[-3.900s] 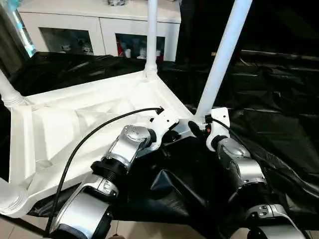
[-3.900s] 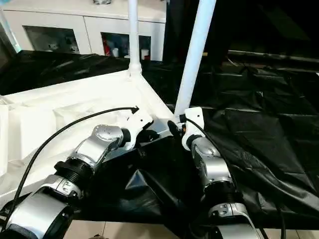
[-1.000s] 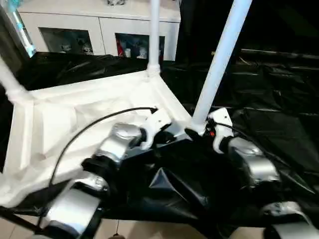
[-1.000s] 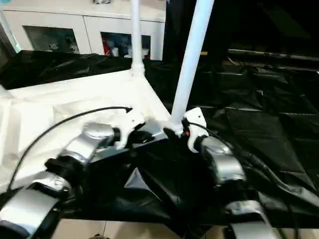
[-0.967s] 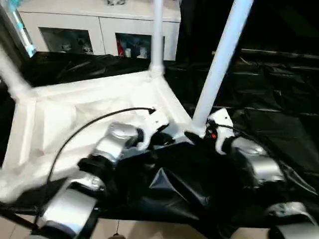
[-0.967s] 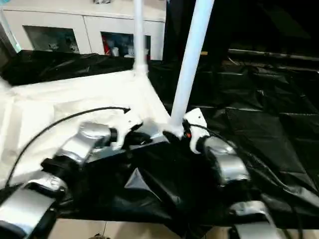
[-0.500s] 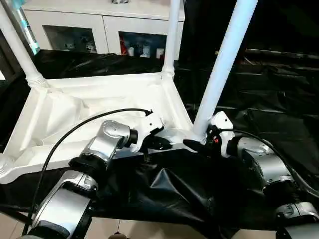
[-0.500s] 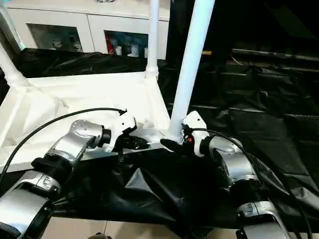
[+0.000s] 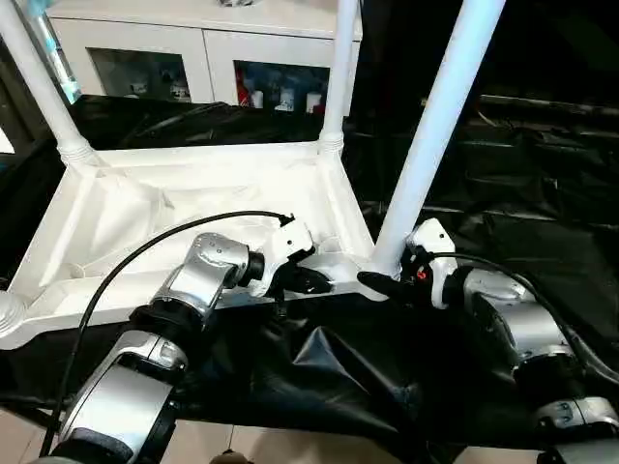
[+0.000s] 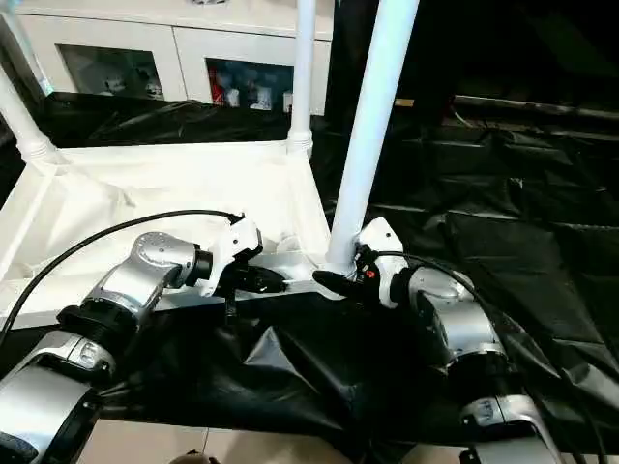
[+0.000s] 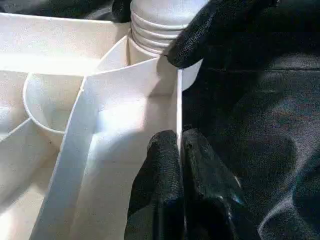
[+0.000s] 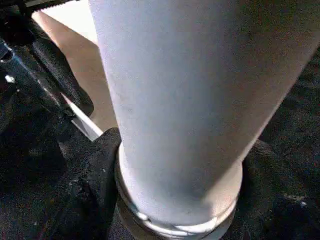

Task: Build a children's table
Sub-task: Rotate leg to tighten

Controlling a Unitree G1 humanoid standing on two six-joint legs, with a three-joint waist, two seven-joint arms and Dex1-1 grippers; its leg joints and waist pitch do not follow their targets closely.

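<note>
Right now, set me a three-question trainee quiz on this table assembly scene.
1. True or false: the left gripper pinches the thin edge wall of the tabletop.
2. What does the right gripper close around? A) a loose screw B) the base of the near leg C) the black sheeting
3. Fill in: the tabletop lies with its ribbed underside facing ____.

Key
1. True. In the left wrist view the two black fingers press on either side of the wall.
2. B. In the right wrist view its fingers flank the leg's ribbed collar.
3. Up; the legs rise from the corner sockets.
</note>
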